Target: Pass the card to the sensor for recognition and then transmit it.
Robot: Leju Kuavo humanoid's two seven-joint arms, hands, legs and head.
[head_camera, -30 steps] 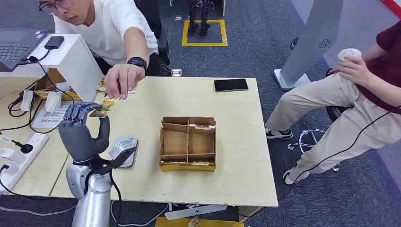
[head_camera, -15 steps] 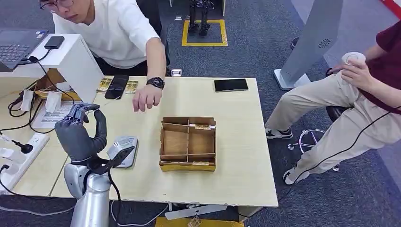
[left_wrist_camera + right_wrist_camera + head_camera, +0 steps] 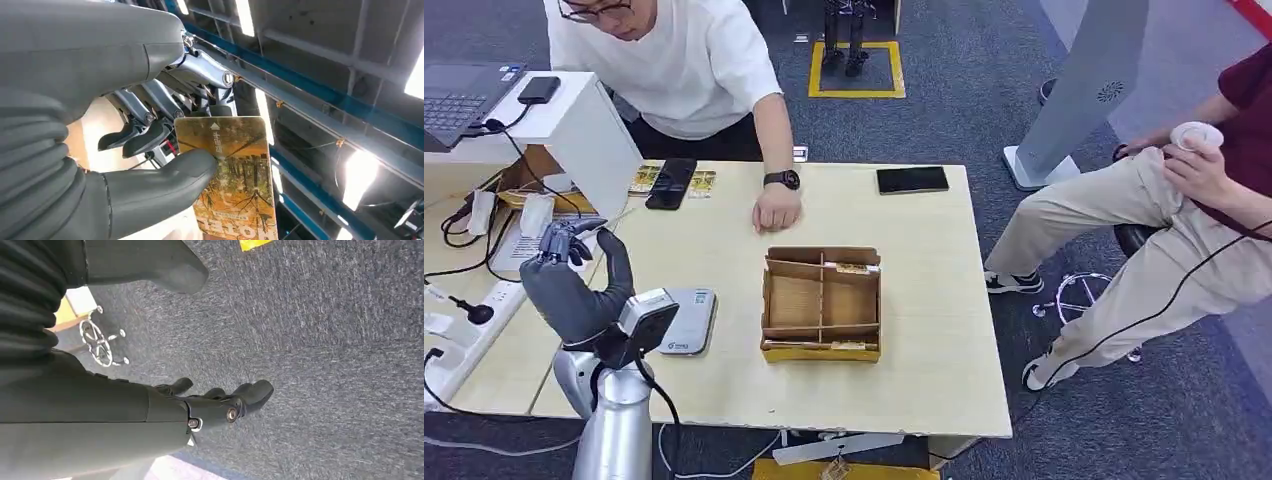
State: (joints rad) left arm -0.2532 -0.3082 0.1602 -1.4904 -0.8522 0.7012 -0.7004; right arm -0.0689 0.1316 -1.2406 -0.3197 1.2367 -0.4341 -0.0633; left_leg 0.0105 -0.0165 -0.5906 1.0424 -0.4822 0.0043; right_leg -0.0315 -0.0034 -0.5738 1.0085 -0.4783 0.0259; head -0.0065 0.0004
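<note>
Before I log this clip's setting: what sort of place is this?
Probably an office or robotics lab set up for testing: grey carpet, a wooden table bearing a card sensor, a laptop beside it, and people seated nearby.

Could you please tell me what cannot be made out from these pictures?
- Card: in the left wrist view the thumb covers part of its face and the picture edge cuts its lower end; in the head view it shows only edge-on.
- Sensor: part of its left side sits behind the wrist camera in the head view.
- Wooden box: compartment contents too small to read.
</note>
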